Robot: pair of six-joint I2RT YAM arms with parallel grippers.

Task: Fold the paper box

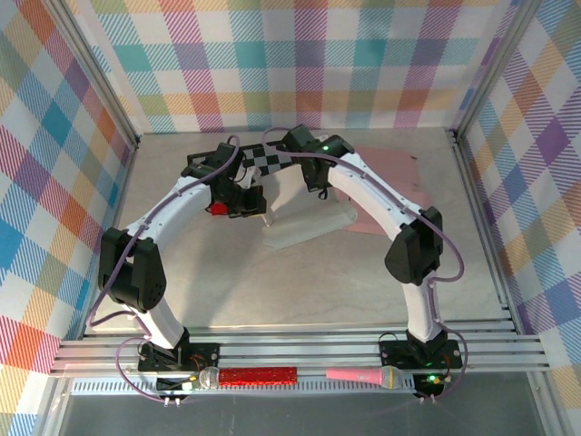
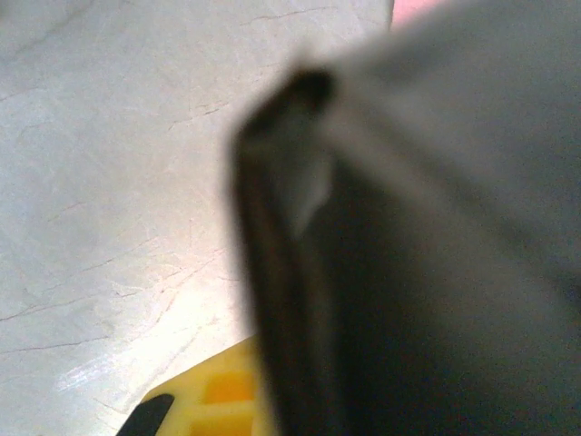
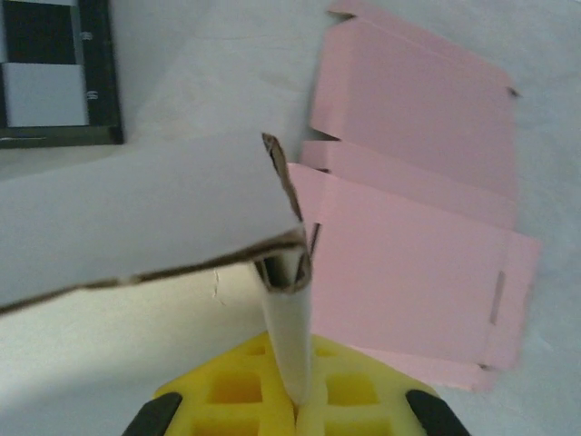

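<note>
Paper box [image 1: 304,227], one, white with brown cut edges, stands half folded in the middle of the desk [image 1: 272,295] between two tools. Right tool [image 3: 295,400] is pinched on one thin flap. Left tool [image 1: 243,203] is closed beside the box; its hold is too blurry to tell. One flat pink sheet [image 3: 408,245] lies near. One checkered card [image 3: 54,73] has marks too small to read.

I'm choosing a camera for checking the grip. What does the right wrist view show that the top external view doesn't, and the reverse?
Right wrist view: the right gripper shut on a white box panel, its brown raw edge, and the slot in the pink blank. Top view: both arms whole, and two microphones on the front rail. Shared: white box and pink blank.
</note>
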